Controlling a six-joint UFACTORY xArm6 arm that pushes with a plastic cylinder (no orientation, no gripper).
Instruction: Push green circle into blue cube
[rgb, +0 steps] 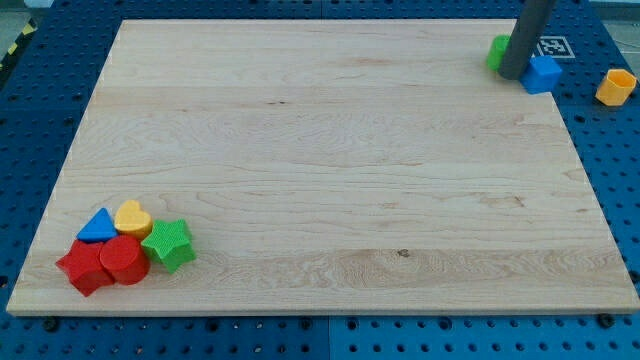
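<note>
Pale wood-grain desk (320, 170) on a blue pegboard base. No pincer on this arm: just a smooth dark rod w/ my tip (511, 77) down at the desk's 1 o'clock corner.

Green circle (496, 52) sits just at 10 o'clock of the tip, mostly hidden behind the rod; only a rounded green edge shows, so can't tell if tip touches it. Blue cube (542, 74) is just at 3 o'clock of the tip, matte, blocky, at the desk's edge. Rod stands between the two blocks.

Orange block (616, 87), angular, lies off the desk on the pegboard, at 3 o'clock of the cube.

Far off at the desk's 7 o'clock corner, a tight cluster: blue triangle (97, 227), yellow heart (132, 217), green star (168, 245), red cylinder (124, 260), red block (84, 268), shape unclear.
</note>
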